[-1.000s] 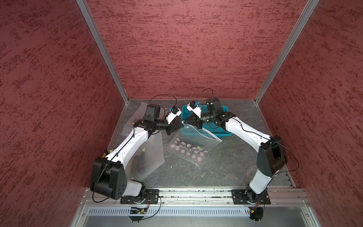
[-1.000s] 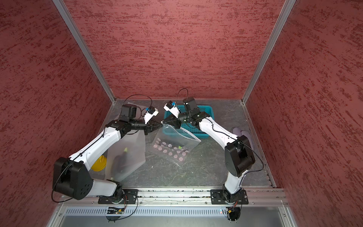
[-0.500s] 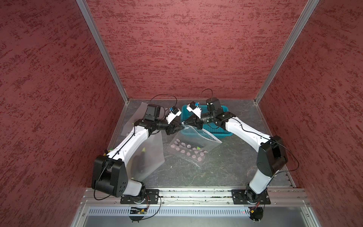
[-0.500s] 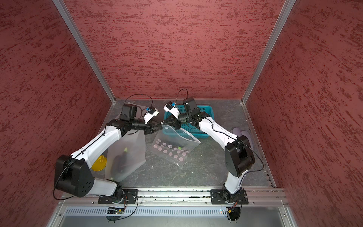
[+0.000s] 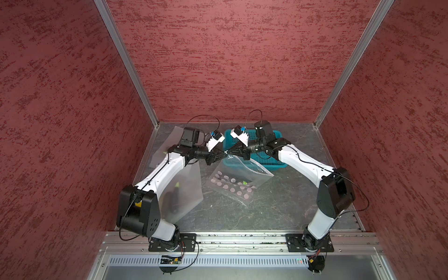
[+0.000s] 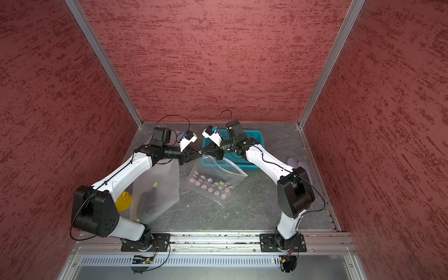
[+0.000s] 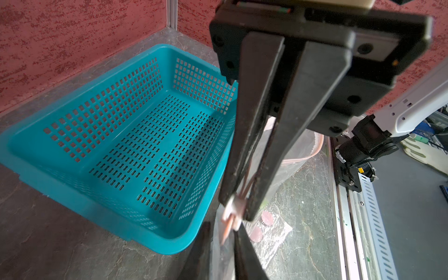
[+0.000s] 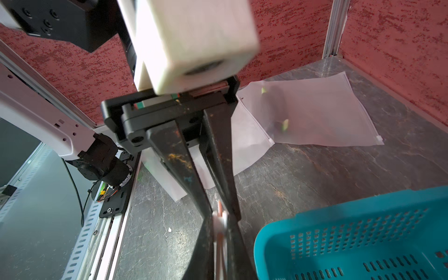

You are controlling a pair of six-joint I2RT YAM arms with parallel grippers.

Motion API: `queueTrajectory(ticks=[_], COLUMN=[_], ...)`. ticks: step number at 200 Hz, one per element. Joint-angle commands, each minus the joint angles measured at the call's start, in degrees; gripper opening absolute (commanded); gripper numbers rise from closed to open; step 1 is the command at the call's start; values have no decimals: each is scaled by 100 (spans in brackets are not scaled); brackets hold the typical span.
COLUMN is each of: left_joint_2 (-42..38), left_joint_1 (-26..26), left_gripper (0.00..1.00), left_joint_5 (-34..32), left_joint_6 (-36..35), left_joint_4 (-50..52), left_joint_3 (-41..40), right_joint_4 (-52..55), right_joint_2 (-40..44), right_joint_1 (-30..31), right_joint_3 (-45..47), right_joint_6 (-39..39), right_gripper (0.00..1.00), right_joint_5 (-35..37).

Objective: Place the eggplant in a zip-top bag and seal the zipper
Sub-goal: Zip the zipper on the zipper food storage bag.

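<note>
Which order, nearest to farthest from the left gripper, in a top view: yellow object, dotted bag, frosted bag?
1. dotted bag: corner pinched in the left gripper, mid-table.
2. frosted bag: flat beneath the left arm.
3. yellow object: beside the left arm's base.

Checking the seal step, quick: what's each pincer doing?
Left pincer: closed on the dotted zip bag, at its zipper end.
Right pincer: closed on the same bag, same end.

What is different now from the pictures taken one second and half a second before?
Very little: the left arm's elbow shifted slightly toward the back wall. Nothing was visibly taken or released. The left gripper and right gripper stay shut on the top corner of the zip-top bag; teal basket and frosted bag did not move.
</note>
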State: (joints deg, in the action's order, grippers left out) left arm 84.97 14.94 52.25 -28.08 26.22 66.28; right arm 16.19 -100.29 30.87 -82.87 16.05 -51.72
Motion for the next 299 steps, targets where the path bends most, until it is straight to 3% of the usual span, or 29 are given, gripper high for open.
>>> queueTrajectory(ticks=[1, 14, 104, 139, 200, 299], left_joint_2=[-13, -36, -488, -564, -1044, -1270], left_joint_1=[-33, -39, -466, -626, -955, -1206], left_gripper=[8, 0, 0, 0, 0, 0], left_joint_5=[111, 128, 782, 734, 359, -771], left_joint_6=[-82, -77, 561, 695, 1463, 1920], left_joint_4=[32, 34, -766, -784, -1856, -2103], left_joint_3=[97, 96, -378, -440, -960, -1127], right_joint_4=[110, 113, -219, -158, 117, 209], right_joint_2=[-63, -73, 120, 147, 359, 1118], right_joint_1=[26, 24, -160, -209, -460, -1021], right_joint_3=[-161, -154, 261, 322, 651, 1589], right_joint_6=[92, 105, -53, -4, 144, 67], right_gripper=[7, 7, 7, 7, 7, 7], right_joint_5=[-110, -80, 411, 529, 931, 1329])
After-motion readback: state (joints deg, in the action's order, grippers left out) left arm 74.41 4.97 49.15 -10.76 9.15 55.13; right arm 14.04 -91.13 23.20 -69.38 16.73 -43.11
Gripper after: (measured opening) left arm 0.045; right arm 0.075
